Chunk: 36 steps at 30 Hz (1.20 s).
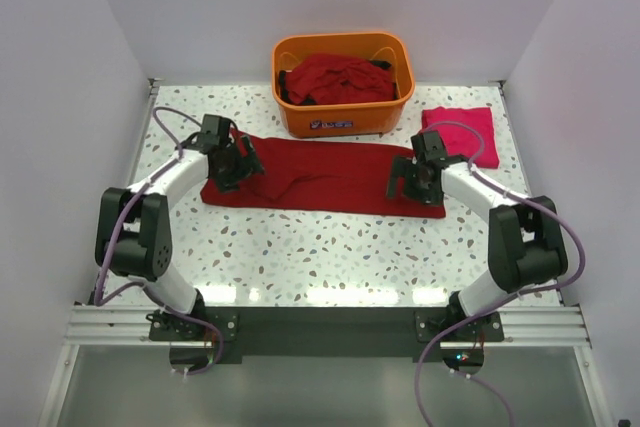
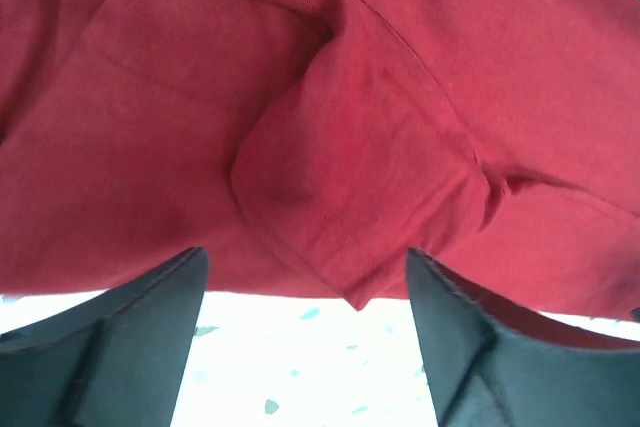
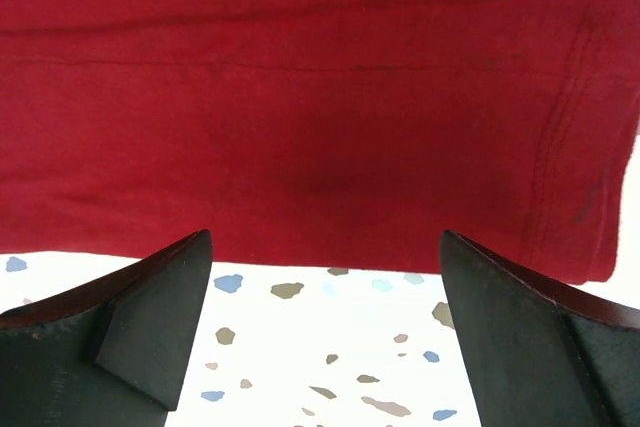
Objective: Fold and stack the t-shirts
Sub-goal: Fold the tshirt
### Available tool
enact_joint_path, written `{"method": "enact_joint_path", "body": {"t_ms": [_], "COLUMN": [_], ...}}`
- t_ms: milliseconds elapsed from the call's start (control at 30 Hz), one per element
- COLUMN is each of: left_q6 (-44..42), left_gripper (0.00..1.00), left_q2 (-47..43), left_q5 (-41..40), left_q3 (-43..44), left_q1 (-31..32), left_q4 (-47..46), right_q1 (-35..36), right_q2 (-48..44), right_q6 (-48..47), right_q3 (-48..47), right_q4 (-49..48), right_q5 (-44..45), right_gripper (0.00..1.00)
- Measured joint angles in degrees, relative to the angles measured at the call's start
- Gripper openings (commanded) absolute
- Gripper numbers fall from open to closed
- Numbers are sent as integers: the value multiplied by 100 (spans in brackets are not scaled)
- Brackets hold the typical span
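Both gaping: left pincer [image 2: 305, 267], right pincer [image 3: 325, 247], at dark red t-shirt [image 1: 330, 172]; wrist views crop it.

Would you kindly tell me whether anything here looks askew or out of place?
Only the long dark red cloth t-shirt spread across the table: at its left end, before the left gripper, a sleeve flap lies doubled over and creased, whereas its right end lies flat. Nothing looks spilled or damaged.
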State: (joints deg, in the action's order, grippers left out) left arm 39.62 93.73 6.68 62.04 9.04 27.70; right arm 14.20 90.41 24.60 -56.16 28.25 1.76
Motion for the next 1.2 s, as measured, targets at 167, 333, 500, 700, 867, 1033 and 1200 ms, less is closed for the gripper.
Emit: {"method": "enact_joint_path", "body": {"t_ms": [167, 333, 500, 700, 867, 1033, 1200], "left_q6": [28, 28, 22, 20, 24, 42, 179], "left_gripper": [64, 47, 21, 0, 0, 10, 40], "left_q2": [415, 809, 1001, 1117, 1351, 1906, 2481], "left_q5": [61, 59, 74, 127, 236, 361, 444], "left_q3": [48, 227, 361, 645, 1189, 1921, 2643], "left_q1": [0, 0, 0, 4, 4, 4, 4], "left_q4": [-221, -269, -310, -308, -317, -321, -330], "right_q1": [0, 0, 0, 0, 0, 0, 0], "right_q2": [39, 92, 149, 188, 323, 378, 409], "right_q6": [2, 9, 24, 22, 22, 20, 20], "right_q3": [170, 199, 199, 195, 186, 140, 81], "right_q4": [-52, -59, -61, -57, -46, -44, -46], "right_q5": [4, 31, 44, 120, 177, 190, 216], "right_gripper": [99, 99, 99, 99, 99, 99, 99]}}
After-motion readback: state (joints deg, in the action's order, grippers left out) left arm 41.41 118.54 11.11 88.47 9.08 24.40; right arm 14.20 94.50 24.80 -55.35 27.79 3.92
